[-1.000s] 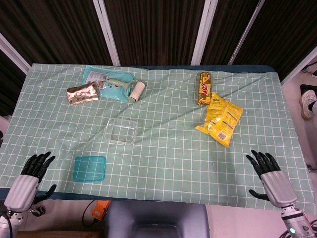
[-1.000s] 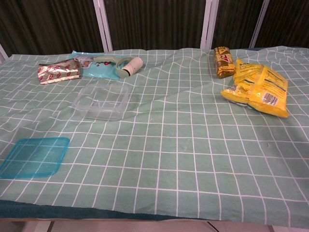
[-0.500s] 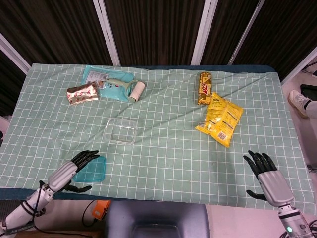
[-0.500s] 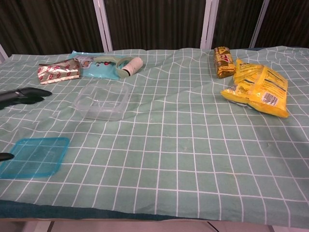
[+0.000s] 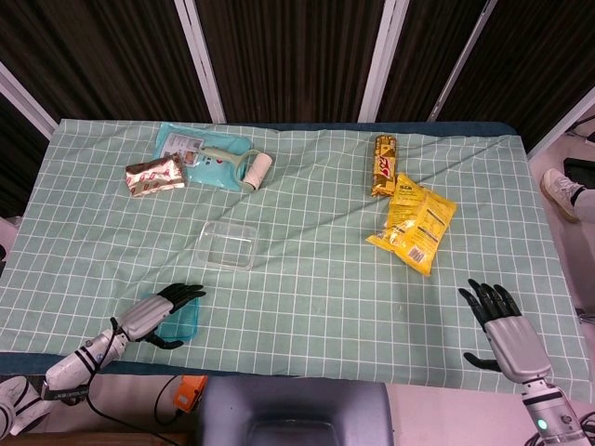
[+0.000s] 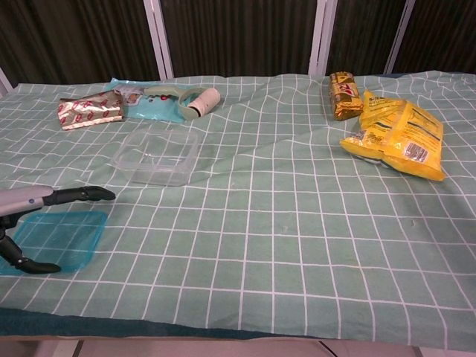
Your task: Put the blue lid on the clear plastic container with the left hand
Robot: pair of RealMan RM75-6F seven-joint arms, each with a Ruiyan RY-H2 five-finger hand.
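Near the front-left corner of the table [image 5: 307, 279], the blue lid [image 5: 180, 321] is lying flat on the checked cloth, and the left hand [image 5: 160, 310] is hovering over it with its fingers spread, the thumb reaching under toward the near edge while the others are stretching across the top; I judge this to be a straddling pose for a grasp, though no grip is showing yet. Toward the table's middle, well apart from the lid, the clear plastic container [image 5: 229, 244] is sitting upright and open, ready to be covered. At the front-right corner the right hand [image 5: 507, 328] is resting with fingers spread and holding nothing, probably kept out of the way since the task belongs to the left.
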